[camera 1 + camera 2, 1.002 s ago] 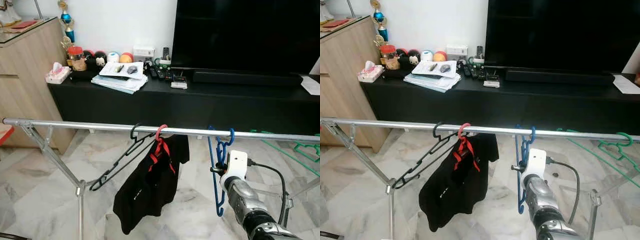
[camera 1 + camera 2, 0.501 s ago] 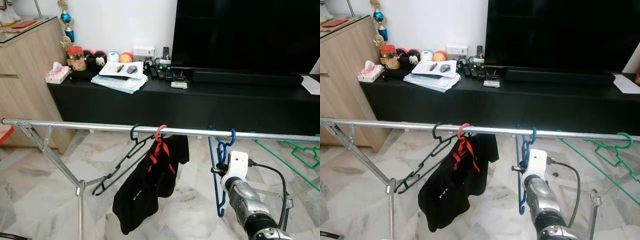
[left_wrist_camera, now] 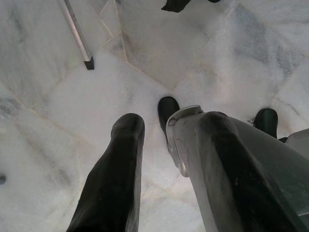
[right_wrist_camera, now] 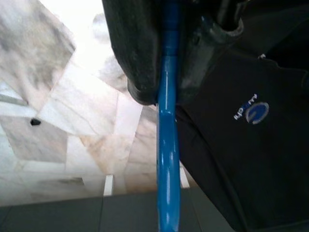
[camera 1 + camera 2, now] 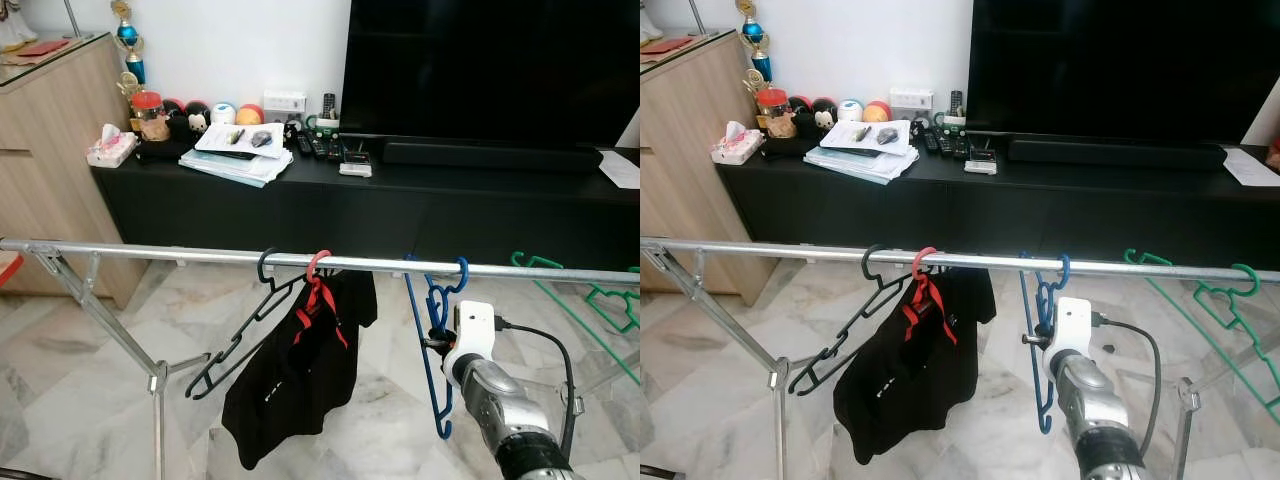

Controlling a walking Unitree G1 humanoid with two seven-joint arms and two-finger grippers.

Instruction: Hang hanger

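Note:
A blue hanger (image 5: 432, 330) hangs by its hook from the silver rail (image 5: 180, 255), right of the middle. My right gripper (image 5: 437, 335) is shut on the hanger's body just below the hook. In the right wrist view the blue bar (image 4: 167, 145) runs between the two black fingers (image 4: 135, 53). My left gripper (image 3: 159, 159) points down at the marble floor, its fingers apart and nothing between them.
On the rail also hang a black hanger (image 5: 240, 335), a red hanger carrying a black shirt (image 5: 295, 375), and green hangers (image 5: 1210, 300) at the far right. Behind stand a black TV cabinet (image 5: 330, 205) with clutter, a TV (image 5: 490, 70) and a wooden cupboard (image 5: 50, 150).
The camera has shifted slightly. The blue hanger has swung a little to the left while my right gripper keeps hold of it. A green hanger hook has come further into sight on the rail.

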